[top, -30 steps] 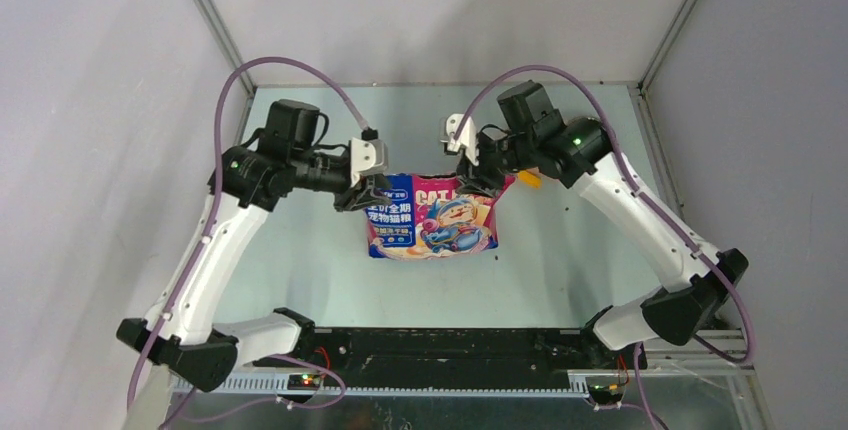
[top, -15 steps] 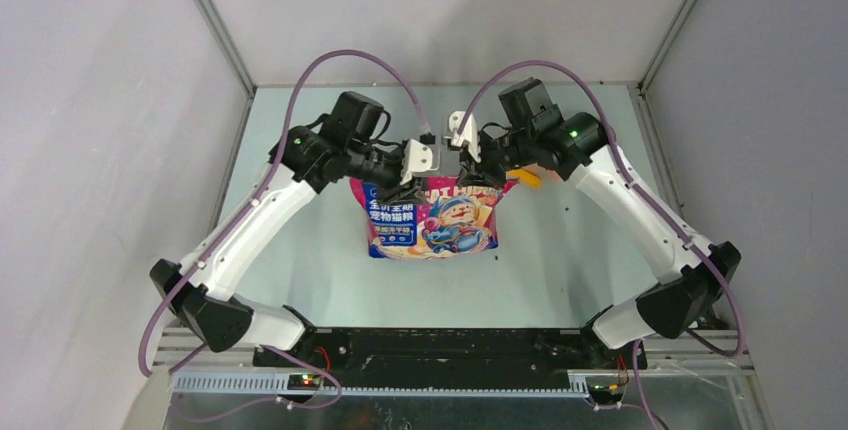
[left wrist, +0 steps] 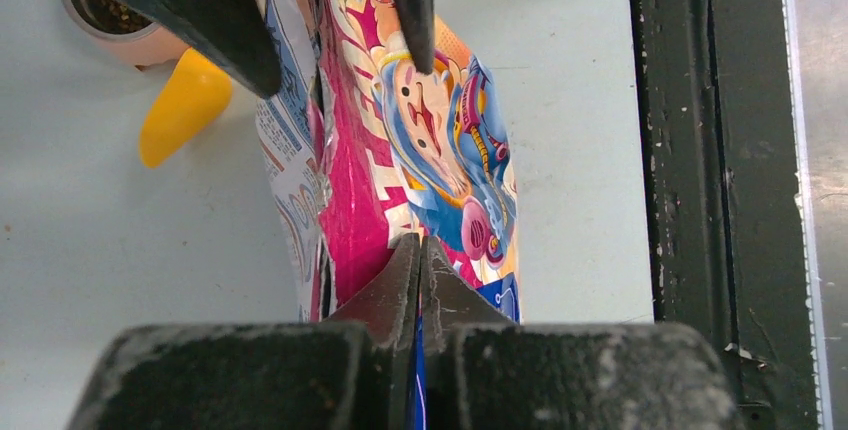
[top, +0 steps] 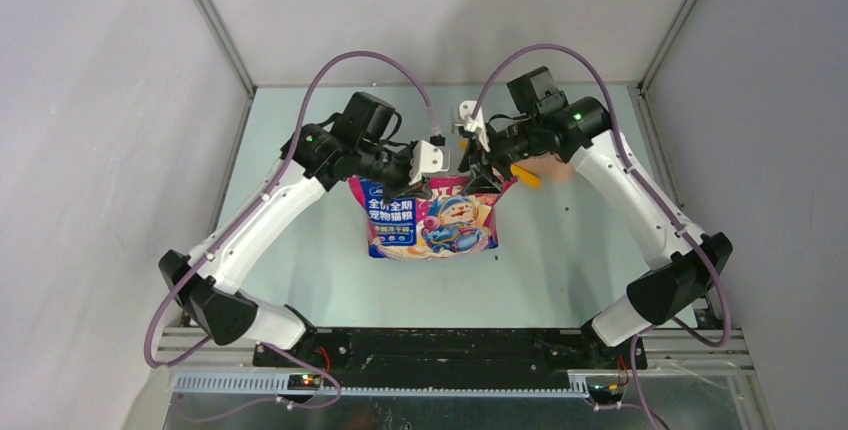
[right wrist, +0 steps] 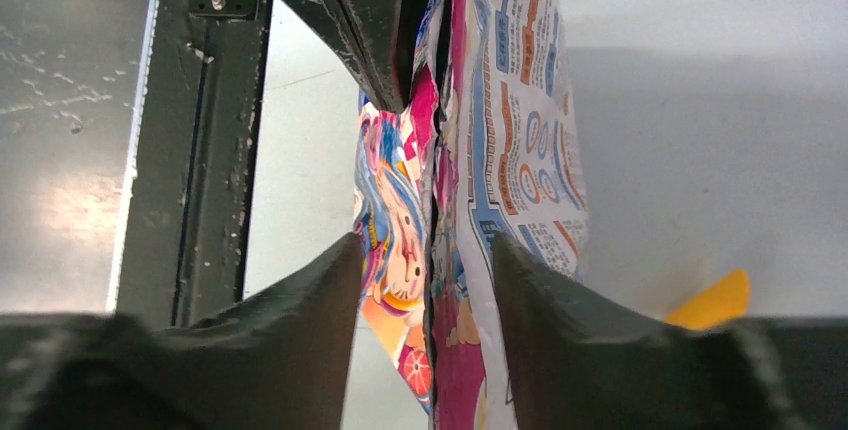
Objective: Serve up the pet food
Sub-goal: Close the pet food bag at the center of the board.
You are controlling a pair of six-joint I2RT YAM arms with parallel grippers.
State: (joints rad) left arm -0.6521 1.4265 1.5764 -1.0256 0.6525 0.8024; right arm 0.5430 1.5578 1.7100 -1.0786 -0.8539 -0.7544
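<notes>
The pink-and-blue cartoon bag [top: 430, 222] stands on the table between the two arms. My left gripper [left wrist: 420, 252] is shut on the bag's top edge [left wrist: 400, 180], a sliver of blue foil pinched between its jaws. My right gripper [right wrist: 428, 270] is open, and its fingers [right wrist: 300, 320] straddle the other end of the bag's [right wrist: 500, 150] top without pinching it. In the top view both grippers, left [top: 425, 178] and right [top: 482, 176], meet over the bag's upper rim. Some dark pet food [left wrist: 112, 12] shows inside a pinkish bowl [left wrist: 130, 45]. The bag's contents are hidden.
A yellow scoop [left wrist: 185, 100] lies beside the bowl behind the bag; it also shows under the right arm [top: 527, 176] and as the scoop [right wrist: 715, 300] in the right wrist view. The black base rail [top: 450, 345] runs along the near edge. Grey walls enclose the table.
My left arm swung right from the bag's left corner to its top edge and its jaws shut on it. The right gripper stayed at the bag's right top.
</notes>
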